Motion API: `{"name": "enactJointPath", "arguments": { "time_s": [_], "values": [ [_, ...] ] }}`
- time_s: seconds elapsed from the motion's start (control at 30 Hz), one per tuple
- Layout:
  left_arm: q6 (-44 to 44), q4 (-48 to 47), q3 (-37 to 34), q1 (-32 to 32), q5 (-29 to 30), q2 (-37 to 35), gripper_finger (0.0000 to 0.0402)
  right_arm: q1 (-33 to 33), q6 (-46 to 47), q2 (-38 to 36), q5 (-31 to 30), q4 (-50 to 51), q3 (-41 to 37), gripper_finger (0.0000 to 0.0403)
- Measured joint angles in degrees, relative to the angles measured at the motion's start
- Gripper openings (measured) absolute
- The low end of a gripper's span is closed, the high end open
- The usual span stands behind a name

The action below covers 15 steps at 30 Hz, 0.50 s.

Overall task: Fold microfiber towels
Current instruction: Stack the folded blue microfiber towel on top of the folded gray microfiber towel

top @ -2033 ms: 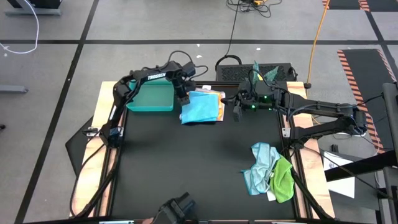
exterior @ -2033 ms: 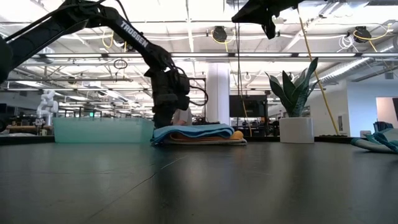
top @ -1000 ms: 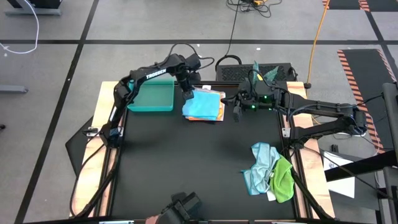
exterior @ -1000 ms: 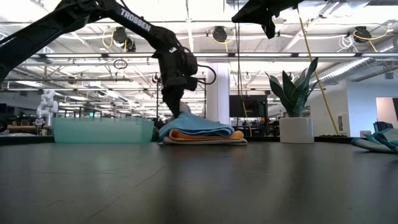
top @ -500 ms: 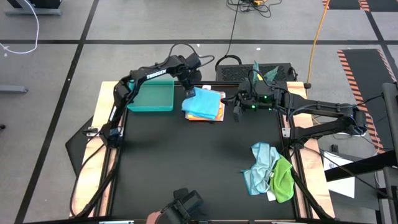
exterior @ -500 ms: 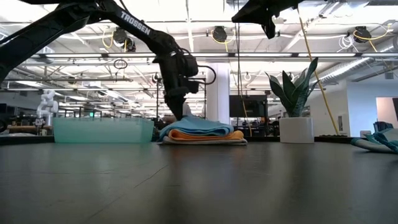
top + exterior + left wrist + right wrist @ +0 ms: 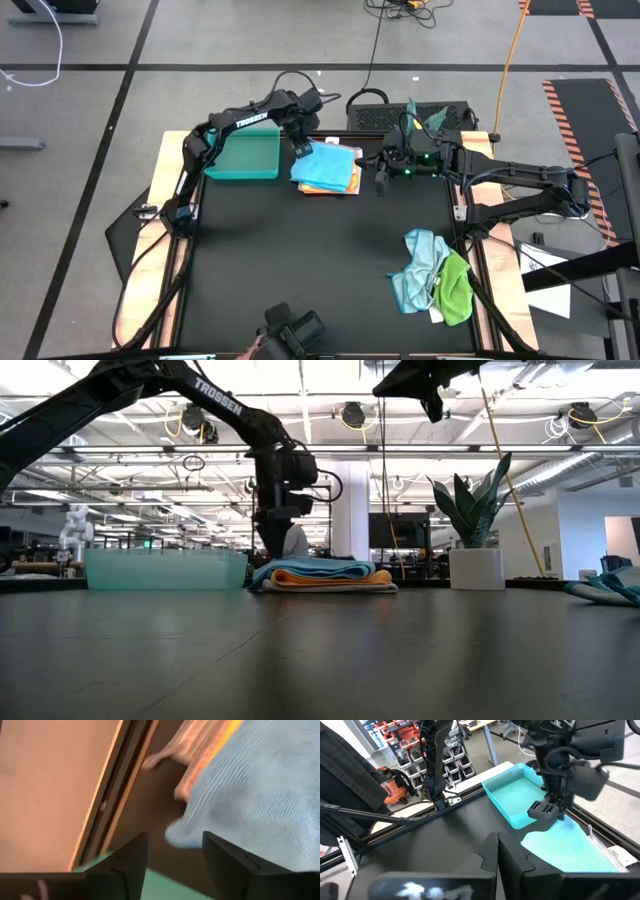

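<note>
From above we see a black, matte worktop (image 7: pixel 300 260) framed in pale wood. At its far edge lies a flat stack of microfiber towels (image 7: pixel 328 168): the bright blue towel (image 7: pixel 322 165) on top, the yellow-orange towel (image 7: pixel 349 178) peeking out beneath. The left gripper (image 7: pixel 302 150) hangs at the stack's corner next to the rigid teal tray (image 7: pixel 244 158). The right gripper (image 7: pixel 381 182) waits just beside the stack's other side. Near the right edge, well apart, sits a crumpled heap: the pale blue towel (image 7: pixel 420 265) and the green towel (image 7: pixel 456 285). The worktop's middle and near part lie bare.

At table height, the stack (image 7: pixel 322 575) is low, soft-edged and layered, with the translucent tray (image 7: pixel 165 569) just beside it. The left gripper (image 7: pixel 272 538) stands upright at the stack's end.

In the left wrist view, the blue cloth (image 7: pixel 260 805) shows a fine looped knit, its rounded corner lying free between the parted jaws, which grip nothing.

In the right wrist view, the right arm's jaws are pressed together, empty; beyond them lie the smooth blue towel (image 7: pixel 570 847) and the tray (image 7: pixel 520 795).
</note>
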<state>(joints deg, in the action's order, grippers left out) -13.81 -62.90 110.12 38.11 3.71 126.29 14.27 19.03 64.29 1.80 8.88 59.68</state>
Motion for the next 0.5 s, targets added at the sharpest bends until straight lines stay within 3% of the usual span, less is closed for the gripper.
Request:
{"name": "enactJointPath", "arguments": {
  "time_s": [0.23,0.5],
  "values": [
    [8.95,-4.45,-0.04,-2.94,-1.12,-4.45,0.0199,0.08,0.71,0.00,-0.28,3.80,0.04,0.0000],
    [21.73,-1.87,-0.04,-10.92,-0.43,-17.11,0.0198,0.85,2.88,3.59,-1.50,10.22,-5.40,0.0000]
  ]
}}
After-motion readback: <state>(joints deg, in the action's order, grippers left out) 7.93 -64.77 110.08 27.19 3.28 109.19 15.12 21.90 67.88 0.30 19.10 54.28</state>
